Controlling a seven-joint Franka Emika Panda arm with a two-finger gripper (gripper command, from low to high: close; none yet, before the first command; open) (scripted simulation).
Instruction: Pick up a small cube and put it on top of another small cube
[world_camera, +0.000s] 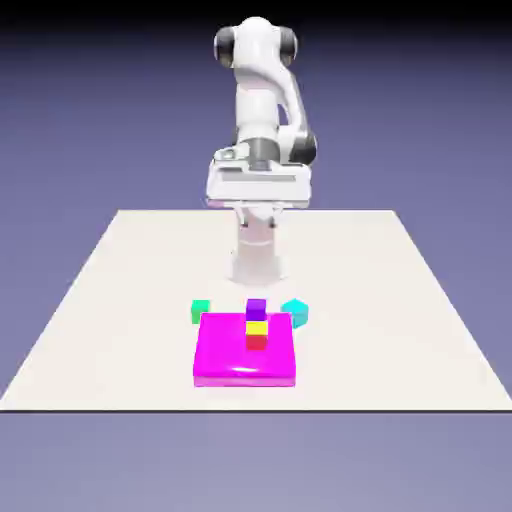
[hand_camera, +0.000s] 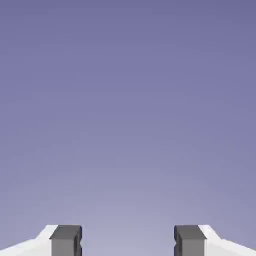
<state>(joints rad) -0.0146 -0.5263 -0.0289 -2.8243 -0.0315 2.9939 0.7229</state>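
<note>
White robot hand (hand_camera: 128, 242) spread wide, holding nothing, above the tabletop (world_camera: 120, 300); green cube (world_camera: 201, 310) and cyan cube (world_camera: 296, 312) sit apart near the magenta slab's (world_camera: 225, 360) far corners.

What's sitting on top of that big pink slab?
On the pink slab stands a small stack: a red cube, a yellow cube on it, a purple cube on top. What lies beneath the slab is hidden.

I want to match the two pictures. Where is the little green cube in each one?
Exterior view: the green cube sits on the table, at the far left corner of the pink slab.
Hand view: not in it; only the backdrop and open gripper.
Shared landmark: the blue-violet backdrop.
</note>
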